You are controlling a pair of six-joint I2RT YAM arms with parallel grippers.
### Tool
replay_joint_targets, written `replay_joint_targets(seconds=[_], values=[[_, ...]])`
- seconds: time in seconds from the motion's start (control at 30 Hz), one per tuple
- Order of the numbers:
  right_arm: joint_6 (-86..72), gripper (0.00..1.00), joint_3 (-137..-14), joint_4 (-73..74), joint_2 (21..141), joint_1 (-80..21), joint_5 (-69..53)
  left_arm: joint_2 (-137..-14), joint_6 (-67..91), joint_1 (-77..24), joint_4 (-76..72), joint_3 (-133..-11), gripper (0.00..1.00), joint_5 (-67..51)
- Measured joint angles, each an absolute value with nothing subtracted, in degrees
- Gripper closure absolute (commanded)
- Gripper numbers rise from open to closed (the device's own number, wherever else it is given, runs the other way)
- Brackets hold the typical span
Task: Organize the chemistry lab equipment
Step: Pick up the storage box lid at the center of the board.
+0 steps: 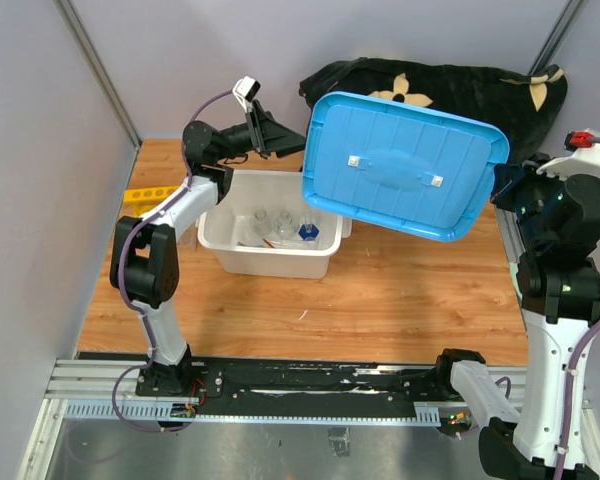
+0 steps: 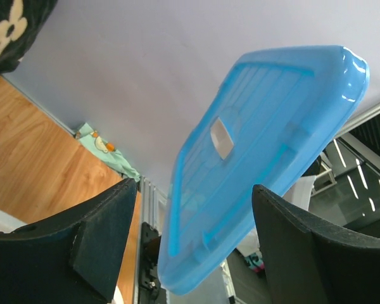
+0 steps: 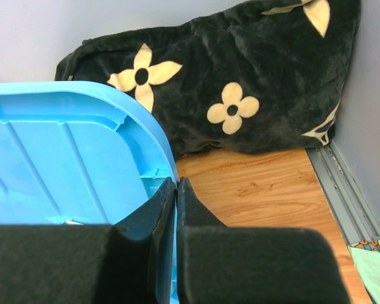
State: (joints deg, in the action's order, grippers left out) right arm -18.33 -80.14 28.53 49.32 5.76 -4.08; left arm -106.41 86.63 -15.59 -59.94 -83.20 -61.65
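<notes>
ribbed sky-blue plastic lid [image 1: 405, 165] held tilted in the air above the right end of the white rectangular plastic tub [image 1: 270, 262]
the right claw [image 3: 177, 190] is pinched tight on the lid's rim. the left claw [image 1: 285, 138] hangs by the lid's left edge, fingers spread wide, holding nothing. inside the tub stand small clear glass flasks [image 1: 270, 225], with a blue-capped piece [image 1: 307, 232] toward its right end. the yellow holed tube rack [image 1: 145, 195] lies on the wooden tabletop [image 1: 380, 290] left of the tub.

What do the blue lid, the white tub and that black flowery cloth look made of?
Blue lid: likely moulded plastic, glossy, ribbed, with light glints. White tub: probably plastic too, smooth matte walls. Black cloth: plush fabric, maybe fleece; fuzzy nap, soft folds.
</notes>
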Motion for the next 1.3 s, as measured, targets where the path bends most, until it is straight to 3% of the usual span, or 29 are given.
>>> replay_joint_targets(seconds=[1.1,1.3], values=[[-18.0,0.99,-77.58,28.32,49.45,5.76,-3.95,-105.56,88.73,-15.35,-66.15,-83.53,0.23,-64.31],[-18.24,0.99,-77.45,27.81,50.33,5.76,-4.6,-103.02,84.64,-16.69,-62.63,-82.39,0.32,-65.73]])
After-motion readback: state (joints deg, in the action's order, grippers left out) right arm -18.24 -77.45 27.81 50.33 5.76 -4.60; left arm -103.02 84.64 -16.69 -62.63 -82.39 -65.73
